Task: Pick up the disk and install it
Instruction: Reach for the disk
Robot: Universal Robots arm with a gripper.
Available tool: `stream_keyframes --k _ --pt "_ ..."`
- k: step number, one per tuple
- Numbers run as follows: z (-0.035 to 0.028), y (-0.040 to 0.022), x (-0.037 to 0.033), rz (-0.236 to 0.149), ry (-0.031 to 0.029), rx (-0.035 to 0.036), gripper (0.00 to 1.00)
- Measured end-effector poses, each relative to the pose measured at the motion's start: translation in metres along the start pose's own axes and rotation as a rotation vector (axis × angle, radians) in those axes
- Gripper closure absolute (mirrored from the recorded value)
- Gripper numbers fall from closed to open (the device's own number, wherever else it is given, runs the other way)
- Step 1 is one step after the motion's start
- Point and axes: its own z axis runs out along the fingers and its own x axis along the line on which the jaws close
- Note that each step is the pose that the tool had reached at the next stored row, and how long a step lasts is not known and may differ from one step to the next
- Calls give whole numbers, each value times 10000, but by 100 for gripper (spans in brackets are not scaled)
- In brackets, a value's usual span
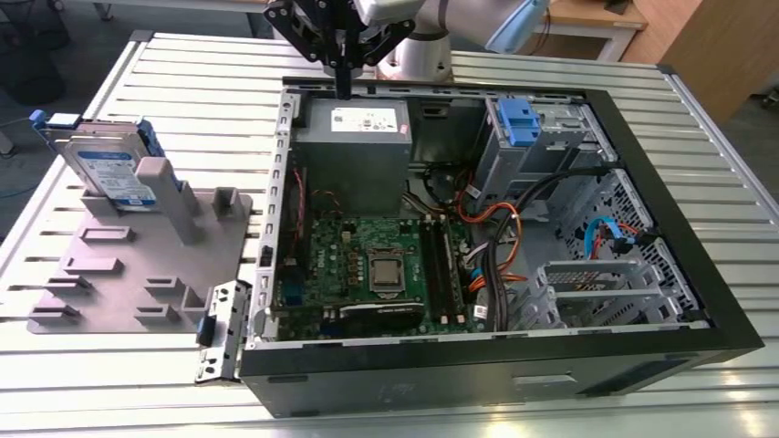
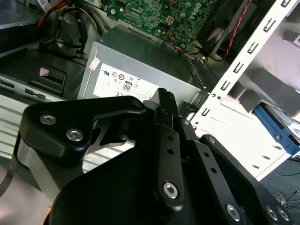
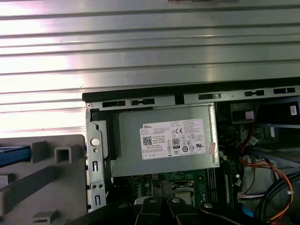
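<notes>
My tool [image 1: 345, 91] hung clenched, empty, over the power supply [image 1: 356, 151] in the case [image 1: 487, 374]. The disk [image 1: 112, 172] stood on edge in the grey fixture [image 1: 134, 274] on the table [image 1: 182, 73], well apart, probably slotted upright for an easy grab.

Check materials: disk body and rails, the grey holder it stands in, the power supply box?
Disk: silver body looks like bare metal, dull sheen. Blue rails: matte moulded plastic by the look. Holder: uniform matte grey, blocky posts, probably plastic, possibly printed. Power supply box: folded sheet metal, plain grey satin finish; white sticker looks like paper.
</notes>
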Motion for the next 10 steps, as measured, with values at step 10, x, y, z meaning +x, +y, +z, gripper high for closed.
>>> stream_keyframes --k 10 --pt "-1 -2 29 0 0 0 89"
